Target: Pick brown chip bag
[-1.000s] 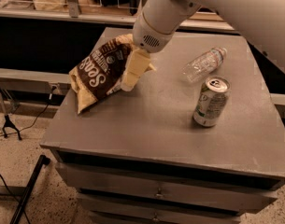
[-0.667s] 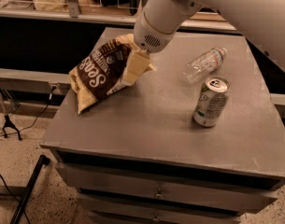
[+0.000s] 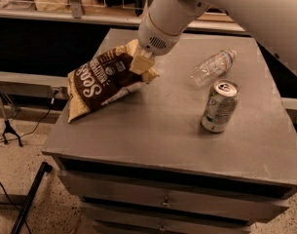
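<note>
**A:** What sits closest?

**B:** The front of a grey cabinet with its drawers [image 3: 162,201]. A dark pole [image 3: 31,194] leans across the speckled floor to the left of it. Above the drawers lies the flat grey tabletop [image 3: 153,130].

**A:** And on it?

**B:** Nearest, toward the right side, a drink can [image 3: 220,106] stands upright with its opened top showing. It is well apart from the brown chip bag.

**A:** Where is the brown chip bag?

**B:** The brown chip bag [image 3: 99,82] is on the left half of the tabletop. It lies tilted, with the dark front and white lettering facing up. Its cream upper left corner hangs past the left edge, and its upper right end is lifted toward the gripper [image 3: 142,67].

**A:** So the gripper has it?

**B:** Not yet. The cream-coloured fingers [image 3: 139,61] are closing on the bag's upper right edge, just below the white round wrist. The white arm [image 3: 226,4] comes down from the upper right.

**A:** Anything farther back?

**B:** A clear plastic bottle [image 3: 213,67] lies on its side behind the can, near the right rear of the tabletop. Beyond the cabinet, a shelf [image 3: 89,17] runs along the back with some pale items on it that are too dim to name.
</note>
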{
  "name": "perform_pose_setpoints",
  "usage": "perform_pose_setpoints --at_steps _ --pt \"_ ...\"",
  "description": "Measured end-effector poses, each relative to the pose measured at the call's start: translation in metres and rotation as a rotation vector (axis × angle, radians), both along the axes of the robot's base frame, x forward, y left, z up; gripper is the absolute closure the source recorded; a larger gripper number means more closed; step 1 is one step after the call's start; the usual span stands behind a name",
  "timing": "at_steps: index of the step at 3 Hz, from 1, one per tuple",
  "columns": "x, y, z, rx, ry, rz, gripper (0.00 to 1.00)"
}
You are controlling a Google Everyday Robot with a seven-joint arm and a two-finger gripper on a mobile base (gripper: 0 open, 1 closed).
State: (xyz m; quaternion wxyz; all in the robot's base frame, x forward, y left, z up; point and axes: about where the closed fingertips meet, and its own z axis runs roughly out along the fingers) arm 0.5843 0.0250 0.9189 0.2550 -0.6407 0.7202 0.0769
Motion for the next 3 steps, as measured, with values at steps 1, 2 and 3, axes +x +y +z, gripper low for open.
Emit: perform_pose_setpoints --at_steps 1,2,3 --pt "-0.001 0.001 0.0 -0.001 0.0 0.003 0.95" --pt "0.002 -0.002 0.016 -0.038 -0.018 0.021 1.0" --pt "0.004 -0.003 0.051 -0.108 -0.068 0.063 1.0"
